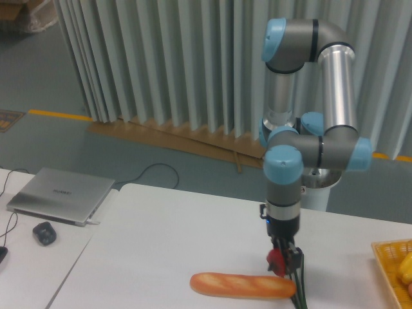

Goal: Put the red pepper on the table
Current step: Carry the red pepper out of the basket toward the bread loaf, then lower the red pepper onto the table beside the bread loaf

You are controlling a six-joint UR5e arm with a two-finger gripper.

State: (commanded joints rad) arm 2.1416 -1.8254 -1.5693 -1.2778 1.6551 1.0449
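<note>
Red pepper (277,262) clamped in tool (284,261), above table (174,244)

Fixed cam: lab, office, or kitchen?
Most likely a robotics lab. A UR5e arm works over a plain white table, a laptop and mouse sit on a side desk, and curtains screen the area.

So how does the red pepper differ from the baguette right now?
The red pepper is small, roundish and glossy red; the baguette is long, slim and orange-brown. The pepper is held in the gripper, shut on it, just above the loaf's right end, while the baguette lies flat and untouched on the table. Both are food items at the table's near edge.
</note>
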